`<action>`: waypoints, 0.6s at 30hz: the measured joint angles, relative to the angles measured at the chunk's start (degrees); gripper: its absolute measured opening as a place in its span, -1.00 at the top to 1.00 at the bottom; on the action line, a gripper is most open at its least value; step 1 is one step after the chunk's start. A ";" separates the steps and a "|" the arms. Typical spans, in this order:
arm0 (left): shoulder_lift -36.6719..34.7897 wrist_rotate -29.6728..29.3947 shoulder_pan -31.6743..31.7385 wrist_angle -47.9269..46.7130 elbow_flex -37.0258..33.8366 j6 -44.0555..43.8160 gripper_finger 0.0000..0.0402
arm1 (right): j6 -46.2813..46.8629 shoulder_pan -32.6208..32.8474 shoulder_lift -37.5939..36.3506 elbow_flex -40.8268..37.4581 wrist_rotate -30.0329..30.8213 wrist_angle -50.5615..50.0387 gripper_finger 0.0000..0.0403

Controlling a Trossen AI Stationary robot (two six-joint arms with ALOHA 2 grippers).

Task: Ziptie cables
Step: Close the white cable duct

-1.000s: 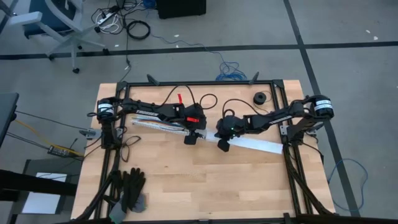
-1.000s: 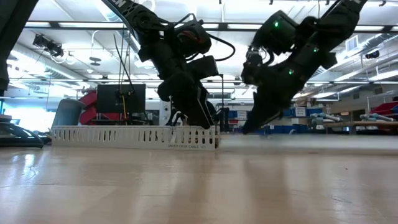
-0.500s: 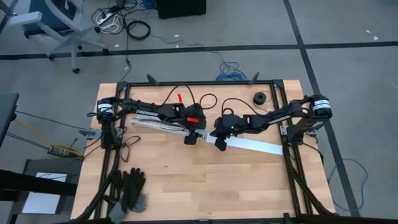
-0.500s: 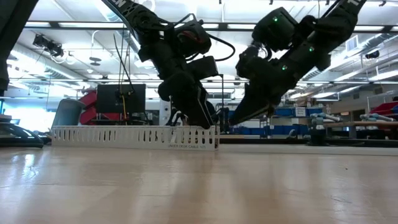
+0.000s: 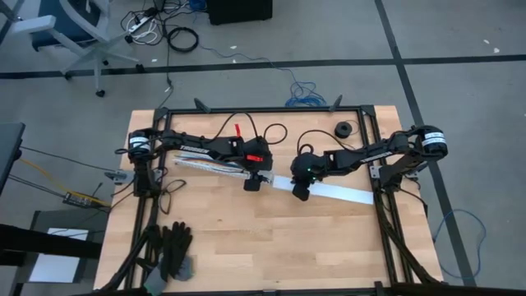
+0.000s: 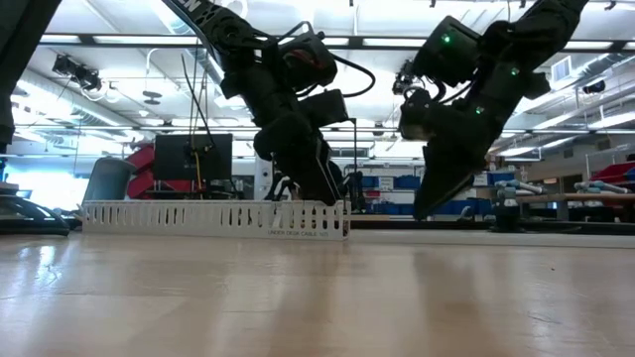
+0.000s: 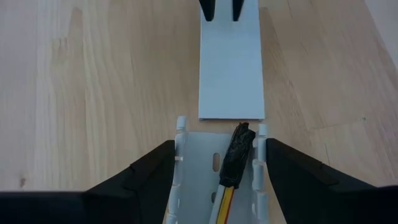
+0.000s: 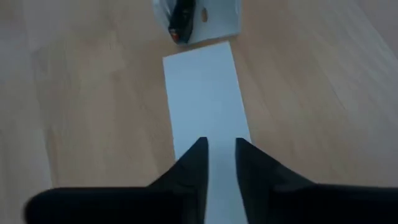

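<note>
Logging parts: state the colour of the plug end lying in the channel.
Dark, near black plug end; left wrist view shows it best.

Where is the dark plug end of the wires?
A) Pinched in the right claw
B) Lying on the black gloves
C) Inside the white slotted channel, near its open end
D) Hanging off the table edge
C. In the left wrist view the dark plug lies inside the white slotted channel near its open end, between the left claw fingers, with yellow and red wires running back from it.
</note>
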 joint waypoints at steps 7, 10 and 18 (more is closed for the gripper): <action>0.00 0.00 0.00 0.02 0.00 -0.08 -0.11 | -4.55 0.00 -0.11 0.00 1.50 0.15 0.20; 0.00 0.00 0.00 0.02 0.00 -0.35 -0.11 | -7.31 0.00 0.07 0.00 2.05 0.78 0.02; 0.00 -0.02 -0.13 0.82 0.00 -0.61 -0.11 | -8.93 0.57 0.40 0.00 1.39 1.12 -0.31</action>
